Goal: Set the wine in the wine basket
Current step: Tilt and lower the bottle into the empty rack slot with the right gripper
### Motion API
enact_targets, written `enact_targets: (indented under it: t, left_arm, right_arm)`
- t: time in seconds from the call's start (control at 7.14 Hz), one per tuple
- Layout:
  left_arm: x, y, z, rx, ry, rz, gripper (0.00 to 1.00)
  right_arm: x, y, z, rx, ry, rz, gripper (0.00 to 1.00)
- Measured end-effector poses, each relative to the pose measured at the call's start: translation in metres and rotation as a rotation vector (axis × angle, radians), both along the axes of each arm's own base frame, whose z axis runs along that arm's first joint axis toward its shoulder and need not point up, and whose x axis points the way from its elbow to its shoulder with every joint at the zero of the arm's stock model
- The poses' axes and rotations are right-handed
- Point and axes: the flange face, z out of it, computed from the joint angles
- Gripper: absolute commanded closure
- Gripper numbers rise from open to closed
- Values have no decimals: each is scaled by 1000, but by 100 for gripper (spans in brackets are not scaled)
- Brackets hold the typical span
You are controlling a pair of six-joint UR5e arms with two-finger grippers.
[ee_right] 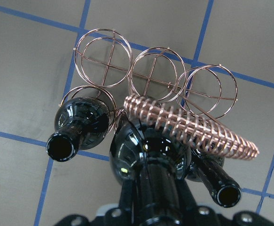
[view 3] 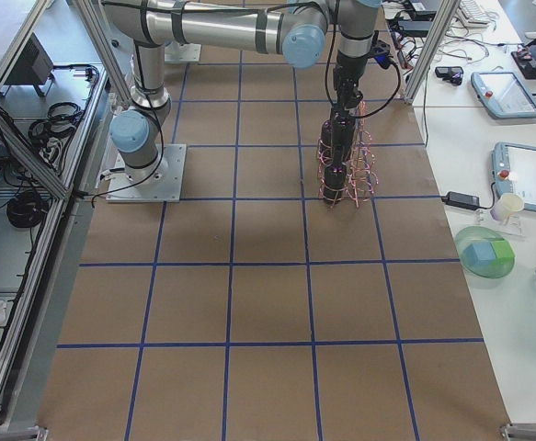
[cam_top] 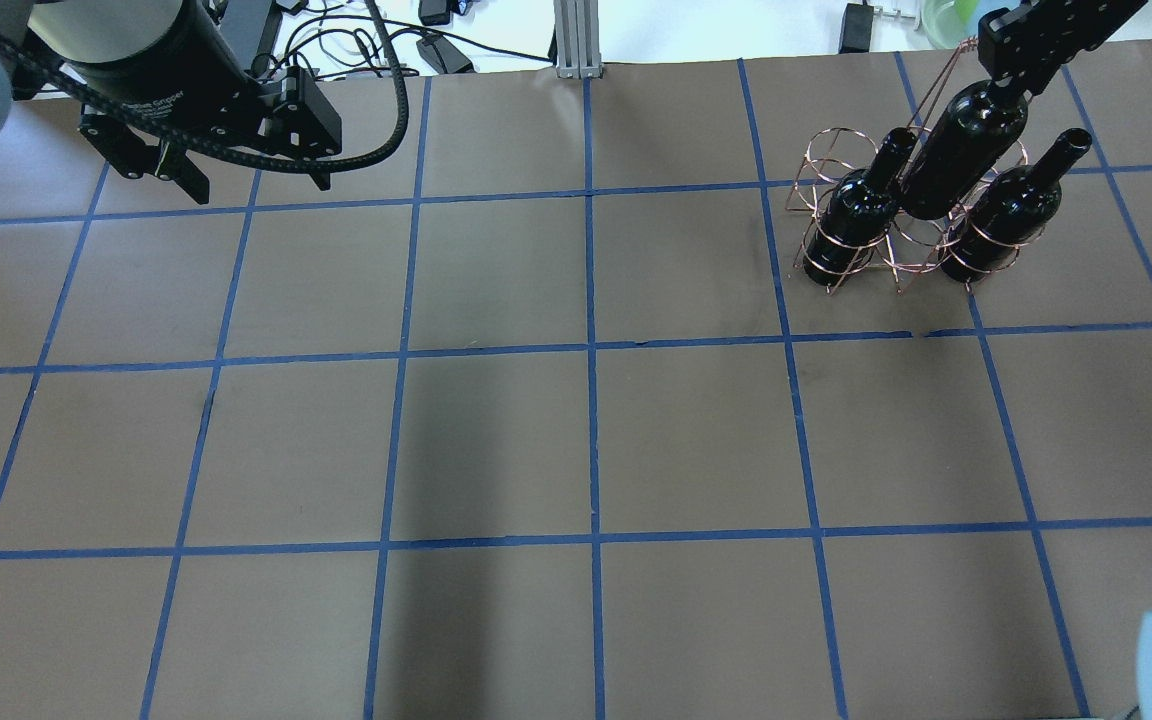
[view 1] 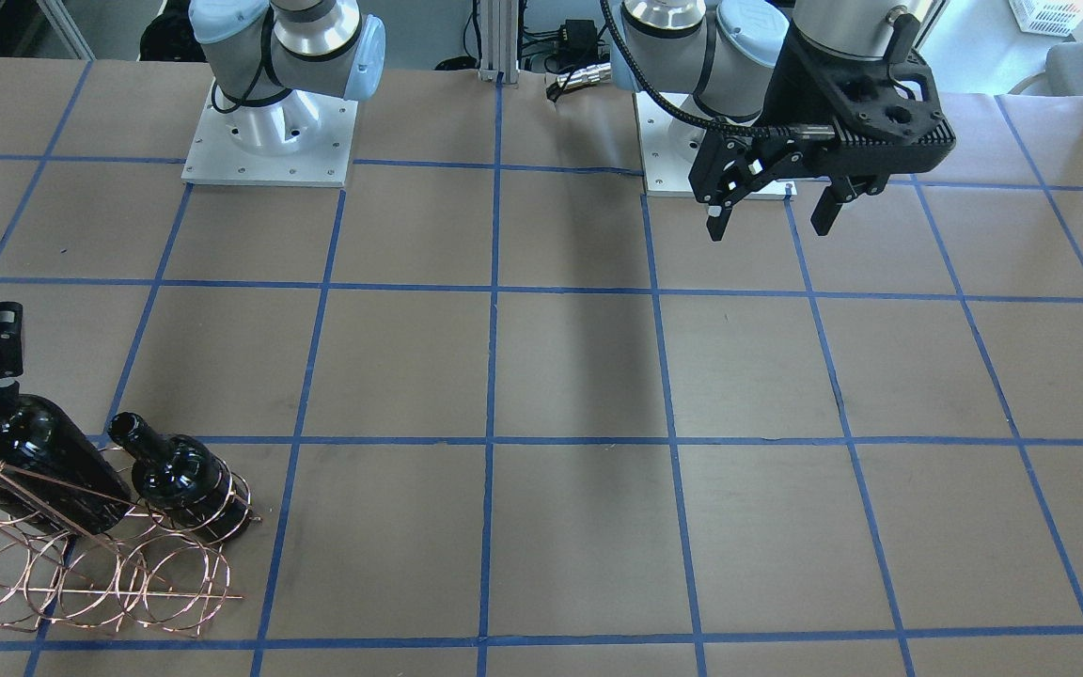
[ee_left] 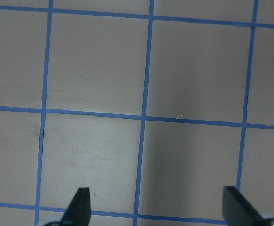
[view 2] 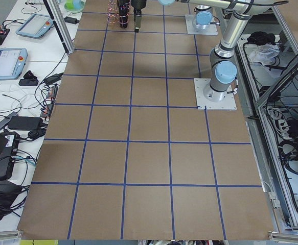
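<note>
Seen from overhead, the copper-coloured wire wine basket [cam_top: 829, 200] with rows of round rings stands at about 2 o'clock on the brown paper-covered table [cam_top: 496, 440] with its blue tape grid. The right gripper [cam_top: 1004, 85] is clamped on the neck of a glossy near-black glass wine bottle [cam_top: 961, 150], which hangs base-down and tilted over the middle ring of the basket's near row. Whether its base has entered that ring cannot be told. Two more dark bottles of the same kind sit in the rings on either side. In the right wrist view one [ee_right: 82, 117] lies at 10 o'clock from the held bottle and the other [ee_right: 223, 190] at 4 o'clock, with the basket's twisted wire handle crossing just beside the held bottle's shoulder toward 3 o'clock. The other row of three rings lies at 12 o'clock. The left gripper [view 1: 769, 228] hovers above the table at about 10 o'clock in the overhead view, well apart from the basket, its jaws spread wide and pointing down.
</note>
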Motion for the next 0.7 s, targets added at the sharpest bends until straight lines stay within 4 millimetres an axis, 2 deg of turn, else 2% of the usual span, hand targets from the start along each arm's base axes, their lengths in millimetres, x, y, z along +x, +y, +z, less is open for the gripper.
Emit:
enact_targets:
  t: [0.7]
  left_arm:
    - [0, 1, 0, 0, 1, -1, 0]
  right_arm:
    - [-2, -2, -9, 27, 7, 18, 100]
